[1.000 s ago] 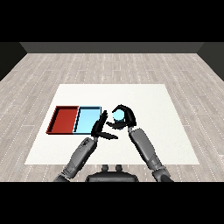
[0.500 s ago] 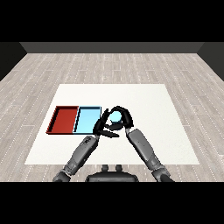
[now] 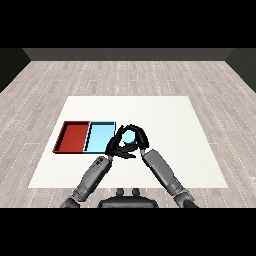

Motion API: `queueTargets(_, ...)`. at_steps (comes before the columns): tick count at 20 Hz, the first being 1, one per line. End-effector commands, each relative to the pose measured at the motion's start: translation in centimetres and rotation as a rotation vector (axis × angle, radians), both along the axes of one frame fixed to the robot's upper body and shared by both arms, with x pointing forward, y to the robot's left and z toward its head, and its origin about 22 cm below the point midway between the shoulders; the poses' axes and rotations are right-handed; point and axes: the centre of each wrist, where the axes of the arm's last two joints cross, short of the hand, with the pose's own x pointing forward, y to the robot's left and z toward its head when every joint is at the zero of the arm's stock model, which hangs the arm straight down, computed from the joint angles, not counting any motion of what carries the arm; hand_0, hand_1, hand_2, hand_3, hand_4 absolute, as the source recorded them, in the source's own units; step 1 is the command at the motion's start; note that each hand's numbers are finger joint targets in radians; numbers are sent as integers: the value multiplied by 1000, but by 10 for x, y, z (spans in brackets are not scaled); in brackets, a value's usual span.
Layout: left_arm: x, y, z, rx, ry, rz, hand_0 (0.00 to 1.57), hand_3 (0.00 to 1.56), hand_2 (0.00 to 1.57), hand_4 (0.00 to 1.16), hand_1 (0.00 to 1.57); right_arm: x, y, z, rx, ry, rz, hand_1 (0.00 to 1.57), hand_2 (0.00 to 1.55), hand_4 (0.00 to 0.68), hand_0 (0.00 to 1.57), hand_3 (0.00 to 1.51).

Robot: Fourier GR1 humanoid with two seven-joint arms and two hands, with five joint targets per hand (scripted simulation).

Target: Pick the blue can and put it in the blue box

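The blue can (image 3: pixel 128 136) is held just above the white table (image 3: pixel 165 112), a little to the right of the light blue tray (image 3: pixel 99 137). My right hand (image 3: pixel 140 138) is shut on it, fingers arching over its top and down its right side. My left hand (image 3: pixel 114 147) sits directly left of and below the can, at the light blue tray's right edge, with its fingers stretched out under the can. The two hands overlap, so the can's lower part is hidden.
A red tray (image 3: pixel 74 136) lies side by side with the light blue tray, on its left. Both trays hold nothing. White table surface spreads to the right and behind the hands, and wooden floor surrounds the table.
My right hand has carried the blue can leftward, closer to the light blue tray. My left hand has drawn in against the can, and the two hands now overlap.
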Motion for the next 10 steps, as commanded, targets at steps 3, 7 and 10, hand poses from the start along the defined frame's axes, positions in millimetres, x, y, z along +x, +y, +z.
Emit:
queueTargets(3,10,-22,4,-28,-9,-15,0,0,0,0,0,4,17,-9,-2,16,10,1441,1446,569,1441,1405)
queueTargets(7,13,-19,8,8,-23,1,0,0,0,0,0,-17,29,-1,4,-1,33,1478,1457,542,1478,1394)
queueTargets(10,18,-26,7,49,4,10,0,0,0,108,0,2,12,-1,22,12,48,1485,1468,536,1485,1407)
